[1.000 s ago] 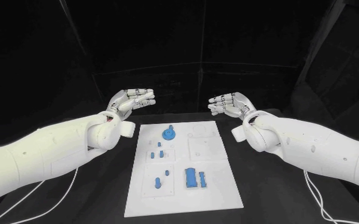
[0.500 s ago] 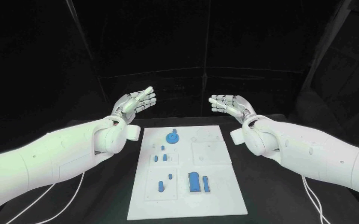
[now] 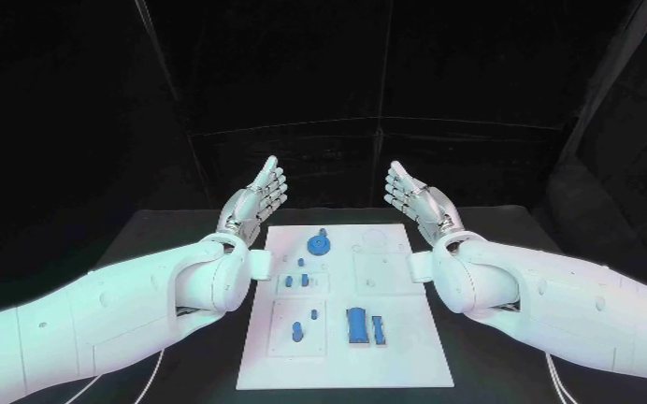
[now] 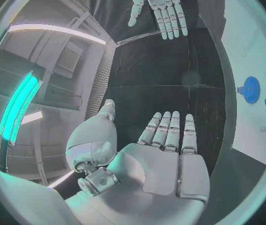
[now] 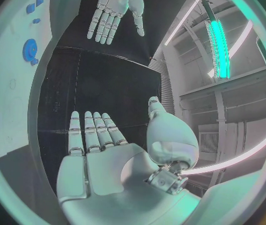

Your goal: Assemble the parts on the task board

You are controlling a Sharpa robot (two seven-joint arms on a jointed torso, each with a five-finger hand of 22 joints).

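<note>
The white task board (image 3: 405,339) lies mid-table, between my two arms. A round blue gear-like part (image 3: 318,244) sits near its far end, with small blue pegs (image 3: 295,281) below it and a taller blue block (image 3: 357,323) toward the near end. My left hand (image 3: 256,196) is raised above the table beyond the board's far left corner, fingers straight, holding nothing. My right hand (image 3: 414,198) mirrors it past the far right corner, palm inward, also empty. The left wrist view shows the left palm (image 4: 164,160), the right hand (image 4: 159,7) and the gear (image 4: 251,89).
The black table (image 3: 162,236) spreads on both sides of the board. Dark curtain walls stand close behind the table's far edge. The right wrist view shows the board's edge (image 5: 11,50) with the gear (image 5: 30,50) on it.
Both hands have uncurled from loosely bent fingers to flat, straight fingers, and have drawn closer over the board's far end. The camera has shifted too.
</note>
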